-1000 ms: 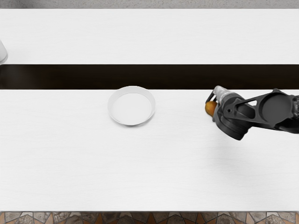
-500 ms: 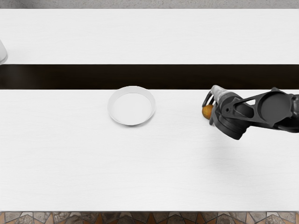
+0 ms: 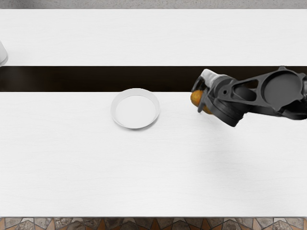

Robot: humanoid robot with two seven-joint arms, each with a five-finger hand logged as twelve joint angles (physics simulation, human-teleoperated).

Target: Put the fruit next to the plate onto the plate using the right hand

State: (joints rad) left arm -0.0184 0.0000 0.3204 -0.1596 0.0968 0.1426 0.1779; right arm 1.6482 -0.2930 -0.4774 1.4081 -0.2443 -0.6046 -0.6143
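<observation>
One orange fruit [image 3: 195, 97] rides in my right hand [image 3: 213, 93], fingers [image 3: 201, 100] curled around it, seemingly just clear of the table [image 3: 144, 167] and well right of the plate [image 3: 113, 109]; next, I judge, a leftward carry and gentle lowering.

Right hand [image 3: 207, 93] fingers [image 3: 200, 101] curled around orange fruit [image 3: 195, 98], right of white plate [image 3: 135, 109]; white table [image 3: 153, 167]

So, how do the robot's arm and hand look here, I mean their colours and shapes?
Only the dark grey right arm shows. It is matte and nearly black, built from a large round disc-shaped joint, open strut-like links and a thick cylindrical wrist. The right robot hand has a pale grey-white back and thin dark fingers. No cables or markings are visible.
</observation>
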